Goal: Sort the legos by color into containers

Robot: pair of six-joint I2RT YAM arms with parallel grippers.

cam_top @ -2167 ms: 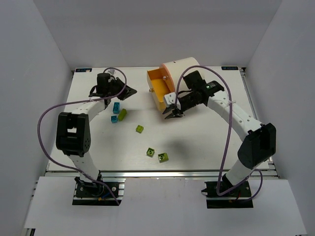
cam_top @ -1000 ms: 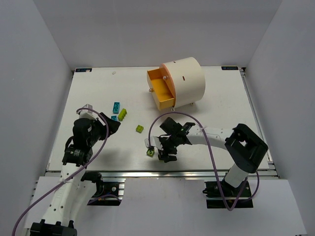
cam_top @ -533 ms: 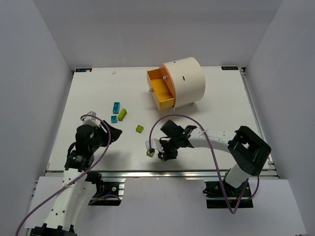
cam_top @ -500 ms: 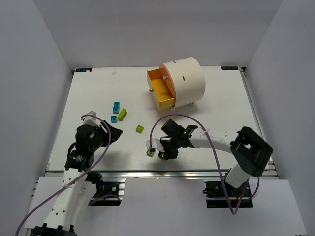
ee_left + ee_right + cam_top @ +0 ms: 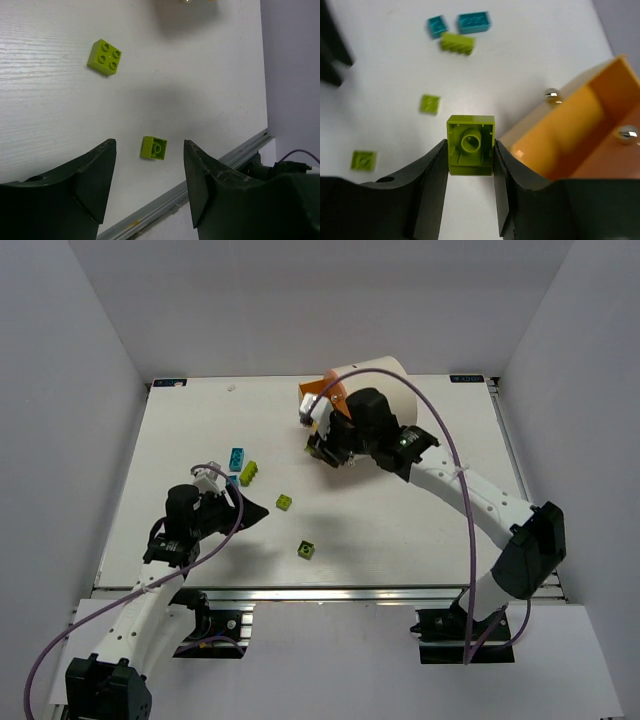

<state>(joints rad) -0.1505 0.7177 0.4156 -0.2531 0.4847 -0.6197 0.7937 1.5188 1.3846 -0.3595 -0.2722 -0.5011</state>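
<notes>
My right gripper (image 5: 470,150) is shut on a lime lego (image 5: 470,145), hollow underside facing the camera. It hangs just beside the open orange drawer (image 5: 580,130) of the cream drum container (image 5: 395,378); seen from above, the right gripper (image 5: 325,448) is at the drawer's front. My left gripper (image 5: 148,144) is open over the table, with an upside-down lime lego lying beyond its tips and another lime lego (image 5: 104,57) farther off. Two teal legos (image 5: 474,20) (image 5: 437,26) and a lime one (image 5: 456,43) lie together at the left.
From above, the loose legos are two teal ones (image 5: 237,458), a lime one (image 5: 248,473), a lime one (image 5: 286,502) and a lime one (image 5: 306,549). Left gripper (image 5: 255,512) hovers near the table's front rail (image 5: 330,587). Silver knobs (image 5: 551,94) stick out of the drawer.
My right arm closed on a lime lego near the table's front and carried it up to the drum's drawer. My left arm shifted toward the front.
</notes>
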